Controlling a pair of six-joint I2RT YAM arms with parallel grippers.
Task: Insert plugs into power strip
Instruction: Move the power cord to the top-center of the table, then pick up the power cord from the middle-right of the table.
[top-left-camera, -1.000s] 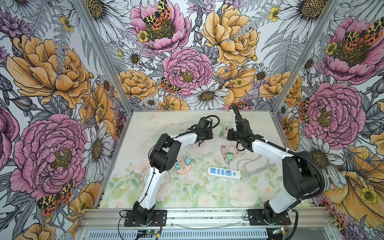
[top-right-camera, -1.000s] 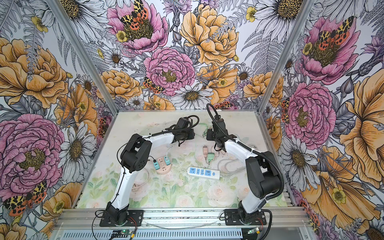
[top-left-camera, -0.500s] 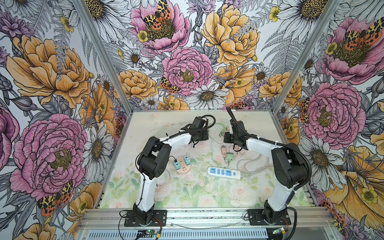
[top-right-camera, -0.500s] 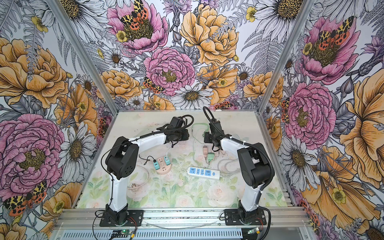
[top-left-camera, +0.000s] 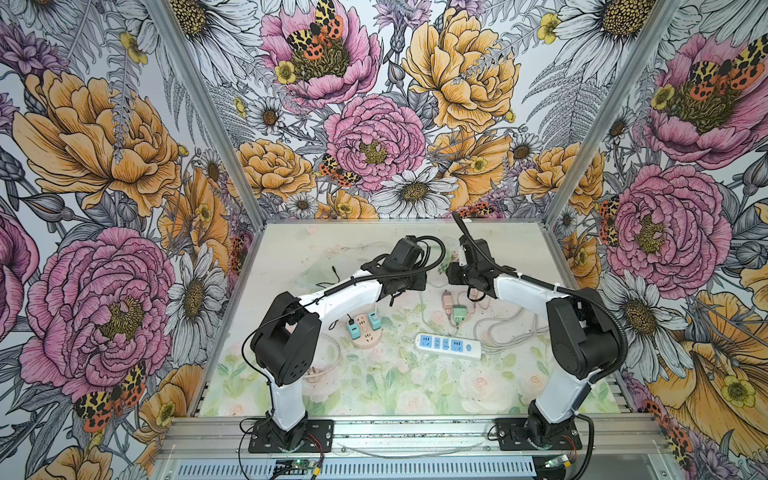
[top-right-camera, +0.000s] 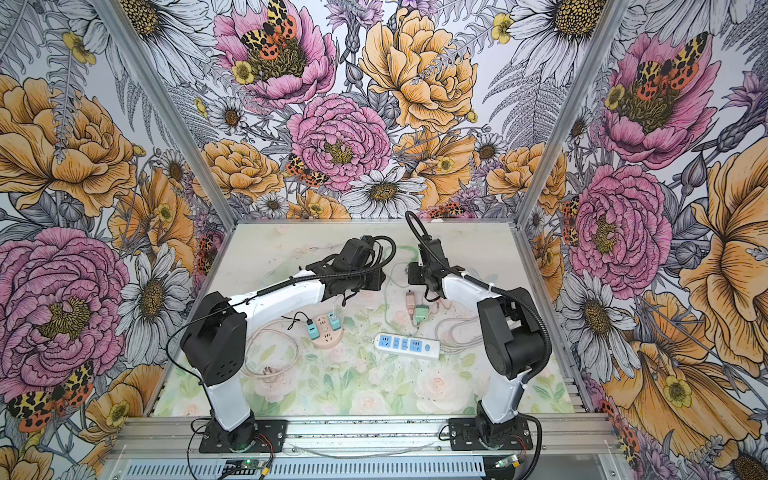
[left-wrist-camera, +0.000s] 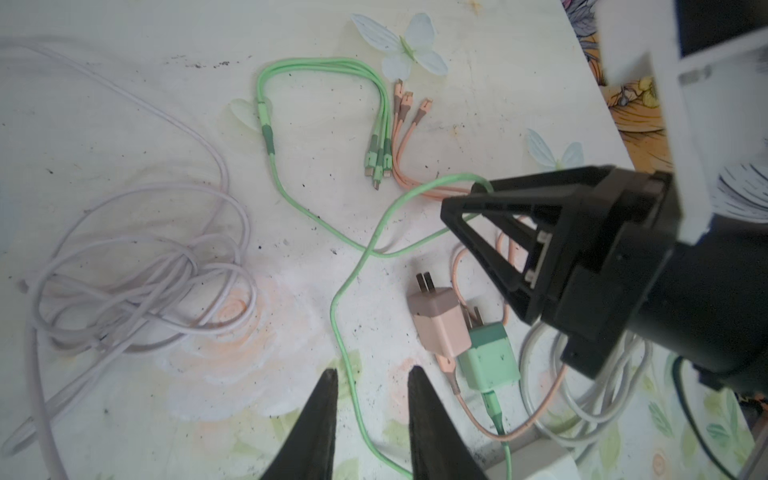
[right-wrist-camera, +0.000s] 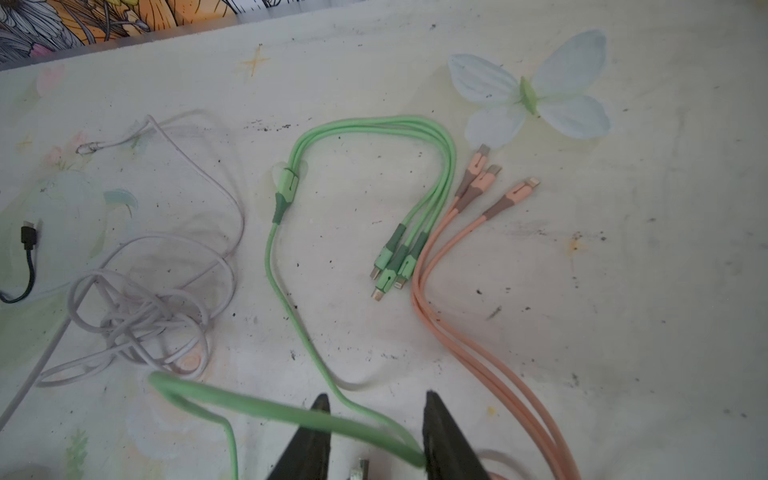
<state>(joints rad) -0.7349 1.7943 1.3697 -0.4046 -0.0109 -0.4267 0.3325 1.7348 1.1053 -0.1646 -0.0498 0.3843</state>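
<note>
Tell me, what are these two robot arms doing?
Both arms reach over loose cables. A thin green cable lies draped across the open right gripper; the left gripper is open and empty. The green cube plug and pink-brown cube plug lie unplugged, and the white rectangular power strip has nothing in it.

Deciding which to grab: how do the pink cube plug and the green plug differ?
Colour: the pink plug is pale pink with a peach cable; the green plug is mint with a green cable. Prongs: the pink plug's two show fully; the green plug's lie tight against the pink plug. Position: the green plug lies nearer the power strip. Shared: both are small cubes, lying touching, unplugged.
</note>
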